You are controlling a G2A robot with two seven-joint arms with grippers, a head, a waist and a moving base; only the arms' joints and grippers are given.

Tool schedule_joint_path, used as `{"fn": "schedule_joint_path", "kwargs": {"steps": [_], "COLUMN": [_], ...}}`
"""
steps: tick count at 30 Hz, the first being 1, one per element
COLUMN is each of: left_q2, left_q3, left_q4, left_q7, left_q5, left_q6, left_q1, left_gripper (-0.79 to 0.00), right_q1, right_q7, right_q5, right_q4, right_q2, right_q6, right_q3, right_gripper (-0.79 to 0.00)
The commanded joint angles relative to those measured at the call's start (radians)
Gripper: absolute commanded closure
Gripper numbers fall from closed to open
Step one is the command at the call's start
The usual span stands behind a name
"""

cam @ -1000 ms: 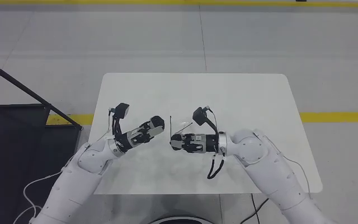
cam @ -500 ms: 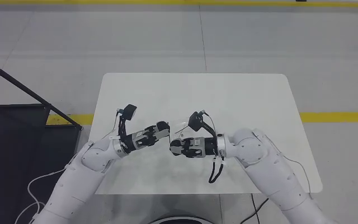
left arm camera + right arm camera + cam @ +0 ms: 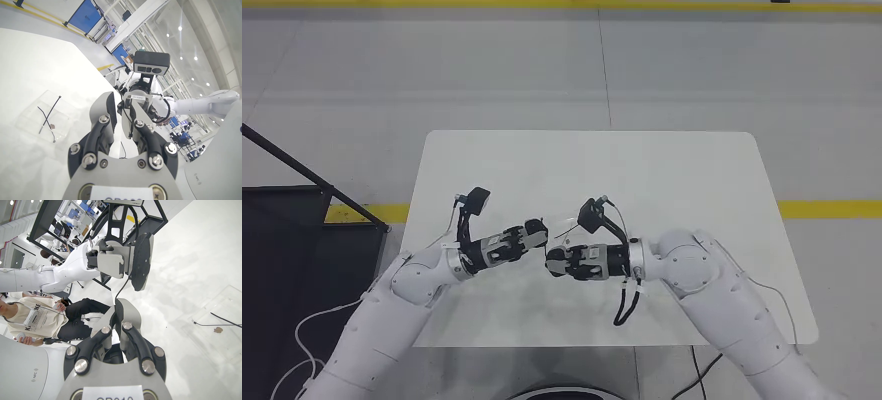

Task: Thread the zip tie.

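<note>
Both grippers meet above the middle of the white table (image 3: 692, 180). My right gripper (image 3: 554, 259) (image 3: 116, 311) is shut on a thin black zip tie (image 3: 122, 286). The tie curves up from its fingertips towards the left gripper. My left gripper (image 3: 536, 232) (image 3: 121, 111) is open with its fingers only narrowly apart. It faces the right gripper at close range. The tie's free end (image 3: 130, 121) lies along the inner side of one left finger (image 3: 132, 115). I cannot tell whether that finger touches it.
A clear plastic tray (image 3: 28, 115) (image 3: 226, 294) lies on the table beside the grippers, holding spare black zip ties (image 3: 51, 111) (image 3: 206, 324) and a small brown scrap. A black frame (image 3: 282, 160) stands off the table's left edge.
The left gripper has moved right, up to the right gripper and the tie's free end. The right gripper has shifted slightly, still holding the tie.
</note>
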Motion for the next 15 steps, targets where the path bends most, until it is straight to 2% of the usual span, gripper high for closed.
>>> {"fn": "schedule_joint_path", "kwargs": {"steps": [1,5,15], "left_q2": [0.000,-0.001,-0.003], "left_q3": [0.001,0.003,0.006], "left_q4": [0.001,0.004,0.010], "left_q7": [-0.004,-0.008,-0.013], "left_q5": [-0.002,-0.006,-0.010], "left_q6": [0.001,0.002,0.002], "left_q1": [-0.001,-0.004,-0.008], "left_gripper": [-0.256,-0.237,-0.086], "right_q1": [0.001,0.002,0.007], "right_q7": [0.000,-0.001,0.003], "right_q5": [0.001,0.003,0.010], "right_q4": [0.002,0.005,0.012], "right_q2": [0.000,0.000,-0.001], "right_q6": [0.001,0.003,0.007], "right_q3": [-0.001,-0.001,-0.005], "right_gripper": [0.000,0.000,0.000]}}
